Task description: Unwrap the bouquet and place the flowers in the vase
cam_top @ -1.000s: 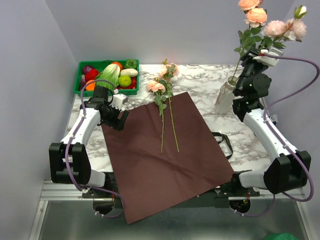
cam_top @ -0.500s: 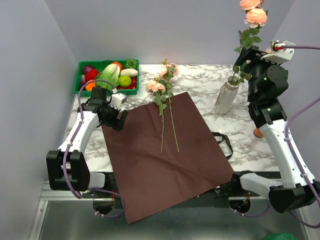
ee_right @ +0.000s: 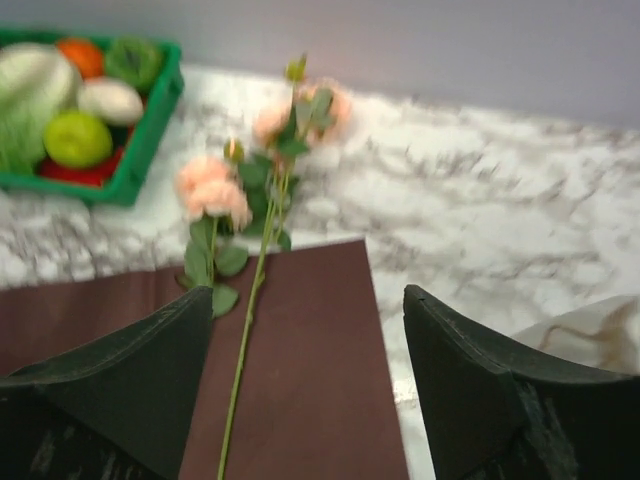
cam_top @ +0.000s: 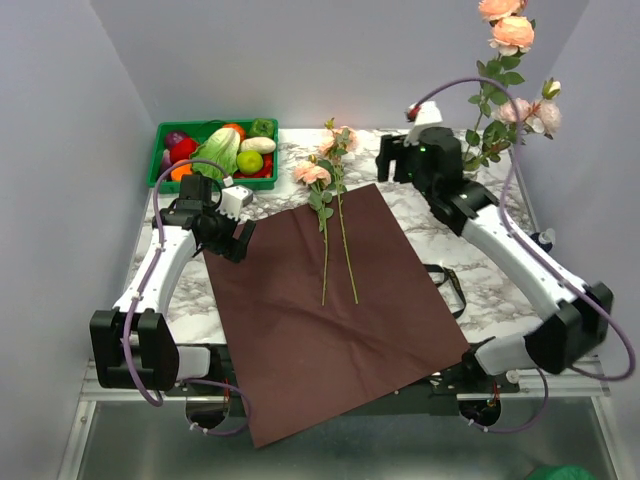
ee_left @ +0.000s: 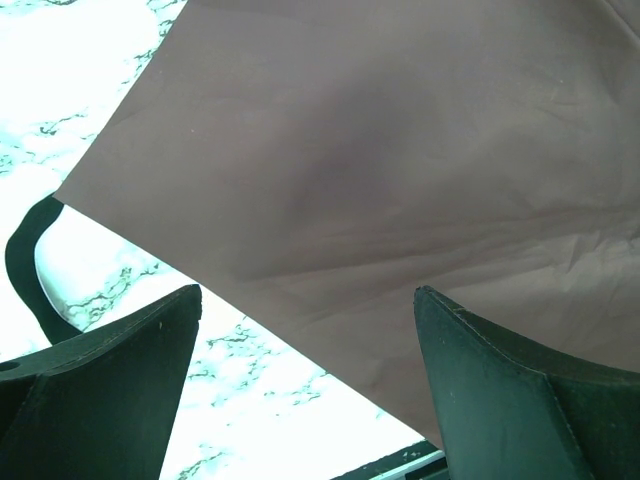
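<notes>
Maroon paper (cam_top: 330, 310), peach-pink roses (cam_top: 312, 173), green tray (cam_top: 213, 124), grey-veined white marble table (cam_top: 405, 215)

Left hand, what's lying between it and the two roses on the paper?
Only bare maroon paper lies between the left hand and the two roses. The top view shows it.

Two peach-pink, green-stemmed roses (cam_top: 314, 174) lie across the unfolded maroon paper sheet (cam_top: 300, 330); more roses (cam_top: 512, 35) stand upright at right rear.
</notes>
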Tool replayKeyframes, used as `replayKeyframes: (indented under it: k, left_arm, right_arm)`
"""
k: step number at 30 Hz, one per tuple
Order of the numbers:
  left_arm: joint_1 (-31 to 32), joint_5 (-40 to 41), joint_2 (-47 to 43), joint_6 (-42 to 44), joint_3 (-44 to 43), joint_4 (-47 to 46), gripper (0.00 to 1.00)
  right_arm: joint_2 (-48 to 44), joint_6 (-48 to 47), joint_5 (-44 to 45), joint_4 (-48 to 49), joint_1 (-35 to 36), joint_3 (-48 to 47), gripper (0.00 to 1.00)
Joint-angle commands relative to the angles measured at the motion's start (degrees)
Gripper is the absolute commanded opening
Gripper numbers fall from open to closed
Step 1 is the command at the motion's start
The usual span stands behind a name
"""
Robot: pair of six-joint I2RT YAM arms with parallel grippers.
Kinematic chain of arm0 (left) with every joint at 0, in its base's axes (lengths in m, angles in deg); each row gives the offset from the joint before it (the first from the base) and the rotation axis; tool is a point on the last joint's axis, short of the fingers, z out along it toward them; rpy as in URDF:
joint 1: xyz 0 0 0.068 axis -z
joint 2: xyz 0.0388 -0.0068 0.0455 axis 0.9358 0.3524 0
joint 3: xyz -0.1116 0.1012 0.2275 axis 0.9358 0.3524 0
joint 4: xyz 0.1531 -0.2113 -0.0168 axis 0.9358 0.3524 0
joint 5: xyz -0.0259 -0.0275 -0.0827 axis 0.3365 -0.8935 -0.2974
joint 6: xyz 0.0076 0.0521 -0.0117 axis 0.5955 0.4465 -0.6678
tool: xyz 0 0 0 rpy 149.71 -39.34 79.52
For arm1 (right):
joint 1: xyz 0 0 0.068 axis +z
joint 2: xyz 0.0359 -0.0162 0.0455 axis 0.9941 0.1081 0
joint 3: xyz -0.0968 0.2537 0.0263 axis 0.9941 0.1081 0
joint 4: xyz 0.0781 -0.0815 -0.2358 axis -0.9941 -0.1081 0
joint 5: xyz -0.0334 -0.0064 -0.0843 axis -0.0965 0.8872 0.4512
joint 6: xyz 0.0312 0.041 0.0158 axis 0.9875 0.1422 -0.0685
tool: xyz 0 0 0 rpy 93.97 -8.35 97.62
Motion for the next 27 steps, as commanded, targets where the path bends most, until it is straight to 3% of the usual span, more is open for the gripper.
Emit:
replayKeyframes:
  k: [1,16,21,27]
  left_arm:
    - [-0.39,-0.88,-0.98,-0.41,0.91,0.55,0.96]
    - [-0.39,-1.06,3.59,-0.59,-0.76,-1.20,0.96]
    - [-0.48,-0.88,5.78,-0.59,-1.64,-1.99,0.96]
    - [-0.48,-1.49,7.81,-0.94,-3.22,-2.87,0.96]
  right_arm:
    - [8.16,2.70,-5.57,-8.84,0.95,-2.11,0.82]
    - [43.22,1.12,-12.78,-17.70,1.13,-25.47,0.78]
    - [50.62,1.12,-14.36,-21.58,1.22,-35.14,0.75]
    - [55.99,1.12,-13.23,-23.95,1.57,-39.63,0.70]
